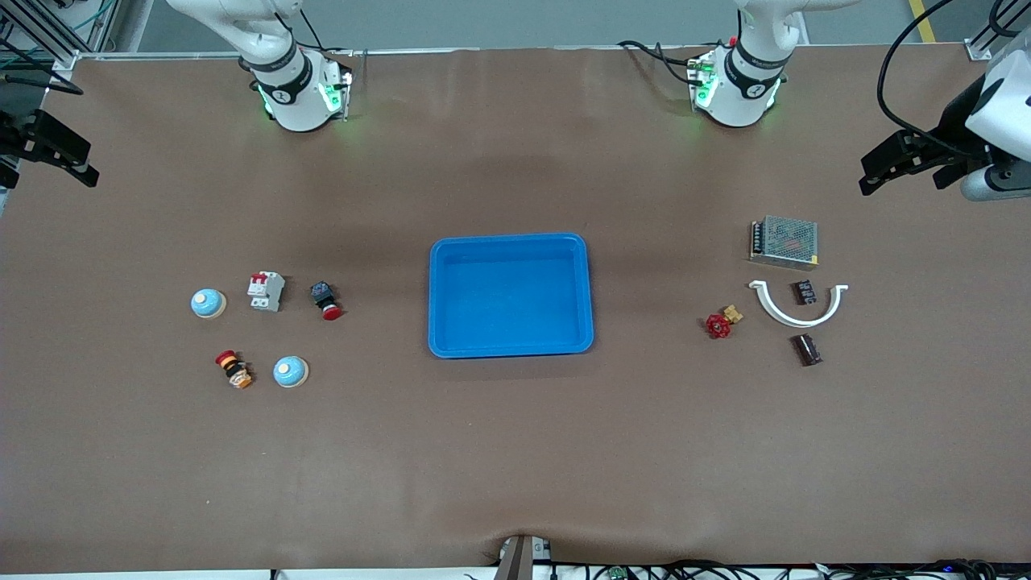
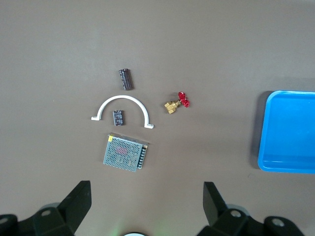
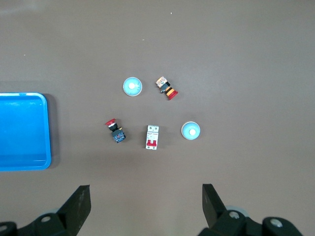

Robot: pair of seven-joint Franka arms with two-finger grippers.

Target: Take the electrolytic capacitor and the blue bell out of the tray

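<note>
A dark cylindrical capacitor [image 1: 806,350] [image 2: 126,79] lies toward the left arm's end of the table, nearer the front camera than a white arched clip [image 1: 797,306]. Two light-blue dome bells [image 1: 209,303] [image 1: 290,371] sit toward the right arm's end; the right wrist view shows them too [image 3: 190,131] [image 3: 132,86]. My left gripper [image 1: 900,182] [image 2: 147,196] hangs open and empty over the left arm's end of the table. My right gripper [image 1: 48,169] [image 3: 146,199] hangs open and empty over the right arm's end.
A blue tray [image 1: 443,338] sits mid-table with nothing in it. Near the capacitor are a mesh power supply [image 1: 784,241], a small black component [image 1: 804,292] inside the clip and a red-handled valve [image 1: 719,324]. By the bells: a circuit breaker [image 1: 266,291], a red push button [image 1: 325,300], an emergency-stop button [image 1: 233,369].
</note>
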